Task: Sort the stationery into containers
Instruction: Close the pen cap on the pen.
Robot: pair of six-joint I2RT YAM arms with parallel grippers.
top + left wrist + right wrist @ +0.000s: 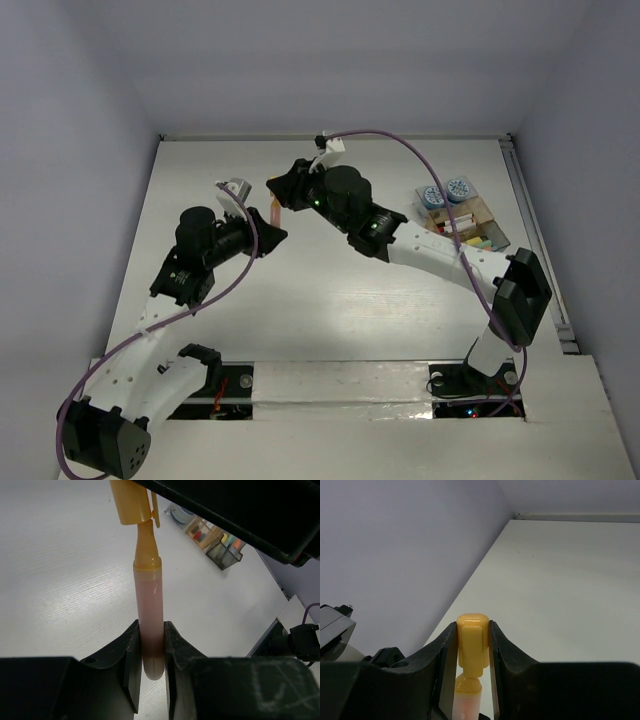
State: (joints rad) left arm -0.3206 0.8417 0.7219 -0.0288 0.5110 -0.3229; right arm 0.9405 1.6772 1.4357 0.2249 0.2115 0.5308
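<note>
we clamp the marker (148, 595) in our left gripper (151, 632); straight ahead along its axis (neck showing), the right gripper (471, 629) pinches the cap (471, 647).

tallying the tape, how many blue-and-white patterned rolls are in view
2: one roll at the far end of the divided tray, the other roll right beside it on its right. Others could be hidden under the right arm.
</note>
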